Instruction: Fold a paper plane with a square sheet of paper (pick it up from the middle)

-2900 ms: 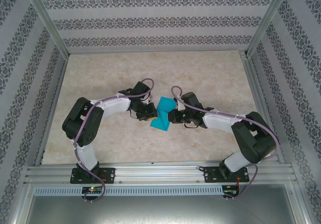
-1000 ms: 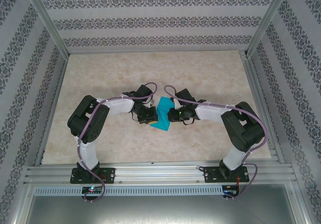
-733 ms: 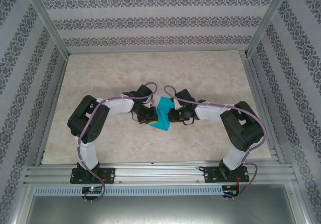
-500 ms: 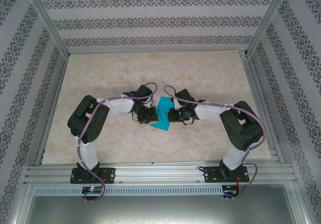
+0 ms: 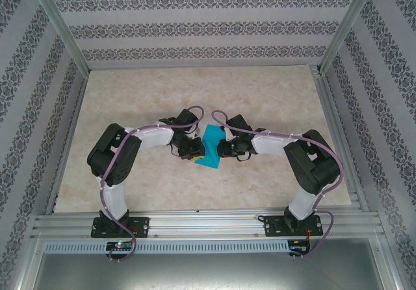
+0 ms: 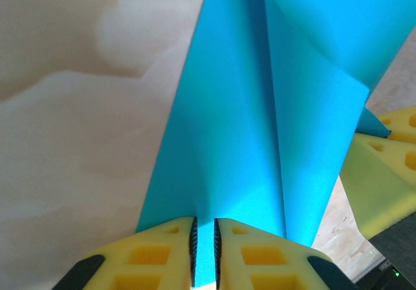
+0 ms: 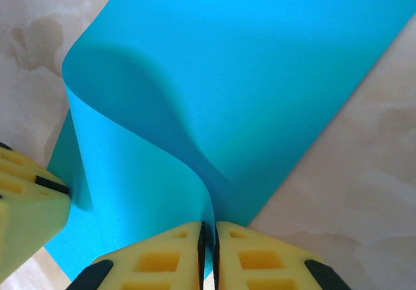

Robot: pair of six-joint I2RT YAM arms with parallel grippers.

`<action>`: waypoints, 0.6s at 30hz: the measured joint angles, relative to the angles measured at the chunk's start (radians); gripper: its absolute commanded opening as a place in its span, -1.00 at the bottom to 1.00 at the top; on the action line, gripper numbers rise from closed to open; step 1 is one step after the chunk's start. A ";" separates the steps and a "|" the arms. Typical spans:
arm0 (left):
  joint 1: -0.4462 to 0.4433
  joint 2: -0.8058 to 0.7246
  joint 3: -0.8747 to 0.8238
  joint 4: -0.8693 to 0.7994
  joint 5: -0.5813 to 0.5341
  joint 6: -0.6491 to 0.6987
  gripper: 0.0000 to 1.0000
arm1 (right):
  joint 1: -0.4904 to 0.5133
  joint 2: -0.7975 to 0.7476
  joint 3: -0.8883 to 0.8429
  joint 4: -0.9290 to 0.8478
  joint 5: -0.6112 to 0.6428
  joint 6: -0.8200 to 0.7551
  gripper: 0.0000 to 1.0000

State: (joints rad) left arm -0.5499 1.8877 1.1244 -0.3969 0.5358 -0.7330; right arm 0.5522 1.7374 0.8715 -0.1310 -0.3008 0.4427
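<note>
Left gripper: pads a sliver apart with the square sheet of paper right at them; pinching it or not, cannot tell. Sheet sits mid-tabletop, slightly toward the near edge, bowed over itself, likely to bring its halves together for a crease. Right gripper is clamped on the opposite edge.

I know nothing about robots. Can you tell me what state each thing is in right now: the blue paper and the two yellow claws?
square sheet of paper: creased and curled over, between the arms, not yet a plane.
left gripper: jaws nearly together, the sheet right at them; clamped on it or not, cannot tell.
right gripper: jaws nearly together, pinching the sheet where it curls.
</note>
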 measured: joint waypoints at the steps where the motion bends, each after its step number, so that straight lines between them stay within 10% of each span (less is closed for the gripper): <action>1: 0.000 -0.010 0.000 -0.004 -0.015 0.000 -0.58 | 0.000 0.000 0.000 0.000 0.000 -0.002 -0.72; 18: 0.034 -0.068 -0.022 0.314 0.052 -0.165 -0.80 | 0.000 0.008 0.007 0.000 0.001 -0.005 -0.72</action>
State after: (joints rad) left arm -0.5156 1.8202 1.1027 -0.0826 0.5880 -0.8978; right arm 0.5522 1.7458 0.8783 -0.1310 -0.2996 0.4381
